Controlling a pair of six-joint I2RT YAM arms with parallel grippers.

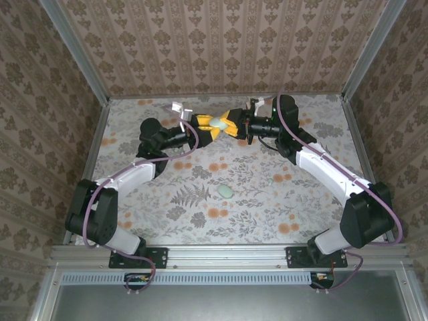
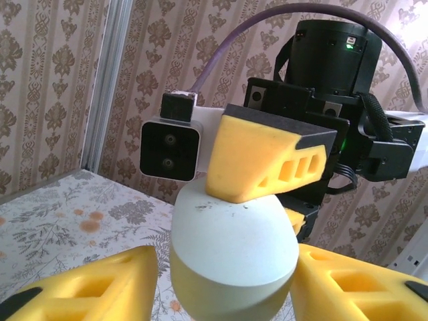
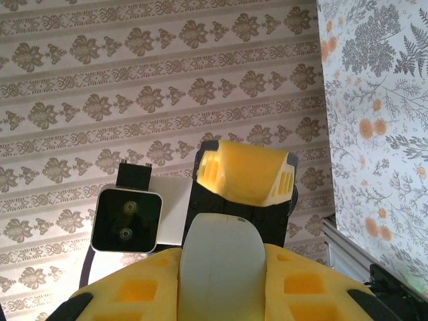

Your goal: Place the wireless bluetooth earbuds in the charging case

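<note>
Bases at six o'clock, left arm (image 1: 127, 177) and right arm (image 1: 328, 170) bowed outward and met near twelve. Right gripper (image 1: 232, 124) clamped the charging case (image 2: 234, 247) mid-air. Left gripper (image 1: 206, 128) flanked it closely, contact unclear. A pale green piece (image 1: 226, 192) lay mid-table.

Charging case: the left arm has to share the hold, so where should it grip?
Likely its two bare rounded flanks, coming head-on from opposite the right gripper, whose fingers clamp the charging case top and bottom in the left wrist view; fingers of the left gripper sit beside those flanks.
</note>
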